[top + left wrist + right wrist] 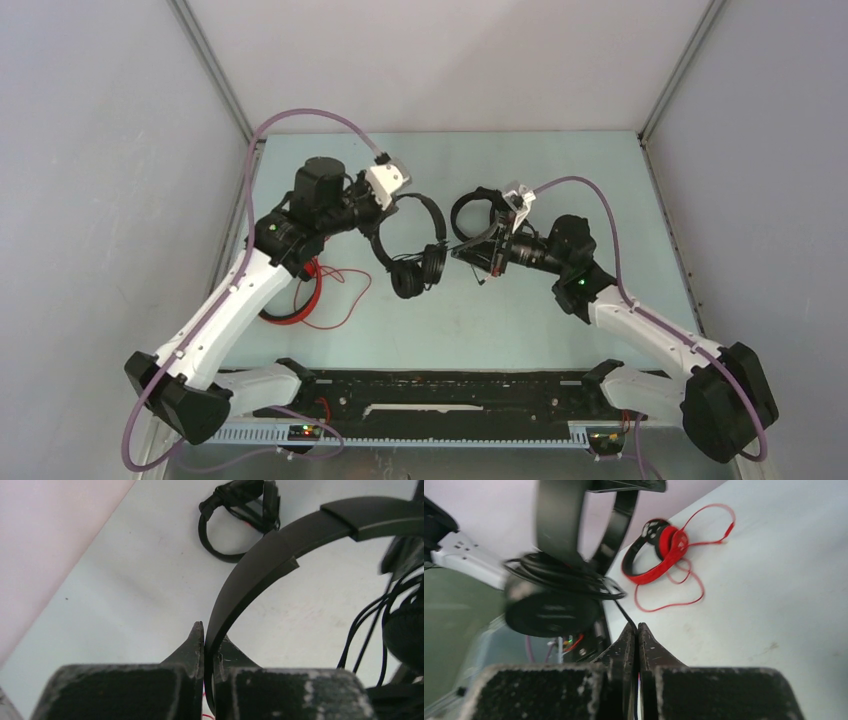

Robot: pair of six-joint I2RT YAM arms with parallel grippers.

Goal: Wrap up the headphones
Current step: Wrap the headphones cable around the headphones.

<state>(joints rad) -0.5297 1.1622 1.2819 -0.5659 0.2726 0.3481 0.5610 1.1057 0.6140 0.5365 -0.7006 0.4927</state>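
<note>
A slim black headset (418, 270) hangs lifted between the arms. My left gripper (384, 222) is shut on its headband (260, 565), which passes between the jaws of the left gripper (210, 641). Its cable (370, 625) is looped round the ear cup (549, 612). My right gripper (637, 630) is shut on the thin black cable (620, 609) leading off that cup; from above, the right gripper (463, 252) sits just right of the cups. A second black headset (477, 207) lies behind the right gripper. The red headset (659, 550) lies on the table with its cable spread loose.
The red headset (300, 300) and its red cable lie under my left forearm near the left wall (120, 200). The second black headset (240, 510) lies on the table (125, 590) beyond the left fingers. A black rail (450, 395) runs along the near edge.
</note>
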